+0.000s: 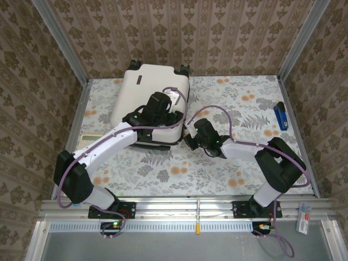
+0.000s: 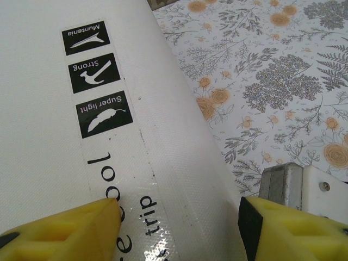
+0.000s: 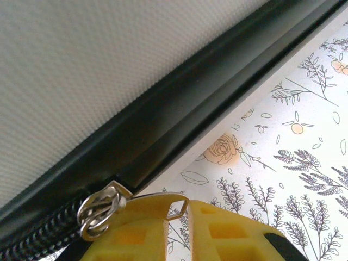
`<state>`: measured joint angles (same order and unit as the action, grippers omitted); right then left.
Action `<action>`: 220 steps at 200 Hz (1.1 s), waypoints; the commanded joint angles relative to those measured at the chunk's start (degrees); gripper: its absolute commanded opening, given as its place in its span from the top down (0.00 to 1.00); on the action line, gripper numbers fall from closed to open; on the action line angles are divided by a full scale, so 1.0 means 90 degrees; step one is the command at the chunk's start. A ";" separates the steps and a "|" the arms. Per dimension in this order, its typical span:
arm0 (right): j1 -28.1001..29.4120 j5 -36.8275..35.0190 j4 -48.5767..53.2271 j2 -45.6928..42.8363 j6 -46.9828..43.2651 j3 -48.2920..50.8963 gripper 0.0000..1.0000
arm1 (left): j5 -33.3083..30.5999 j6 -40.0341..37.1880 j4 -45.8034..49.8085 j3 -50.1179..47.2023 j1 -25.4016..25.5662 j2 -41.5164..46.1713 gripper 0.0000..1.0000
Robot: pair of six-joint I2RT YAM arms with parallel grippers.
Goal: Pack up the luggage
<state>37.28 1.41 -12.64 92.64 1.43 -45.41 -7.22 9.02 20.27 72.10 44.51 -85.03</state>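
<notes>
Floral table (image 1: 244, 163) — left hand (image 2: 179, 217) agape over luggage (image 2: 54, 136), right hand (image 3: 176, 217) closing on zipper pull (image 3: 100, 209)

The luggage (image 1: 142, 89) lay flat and closed at the far left of the tabletop (image 1: 239, 168), black wheels (image 1: 184, 68) at its far end. The shell was cream-white and textured, with small black printed marks. A dark seam zipper (image 3: 100, 209) ran along one side, possibly not fully zipped.

Cream luggage (image 2: 49, 163) shell, upside-down black labels (image 2: 93, 72) "Muntenia", "Strong", "Super light", then black lettering (image 2: 148, 215) "trip"
</notes>
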 commanded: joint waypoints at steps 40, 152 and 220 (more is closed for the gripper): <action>0.0110 0.0408 -0.0110 -0.0068 -0.0652 -0.0257 0.92 | 0.0575 0.0102 0.1159 -0.0248 -0.0024 -0.0561 0.38; 0.0138 0.0243 -0.0349 -0.0183 -0.0860 -0.0218 1.00 | 0.0564 0.0112 0.1157 -0.0291 -0.0013 -0.0555 0.38; 0.0155 0.1138 -0.0103 -0.0605 -0.0959 -0.0010 1.00 | 0.0575 0.0156 0.1077 -0.0366 -0.0004 -0.0513 0.38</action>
<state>37.60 4.97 -11.70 90.02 -5.48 -45.65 -7.25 9.02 20.27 72.51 44.47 -85.43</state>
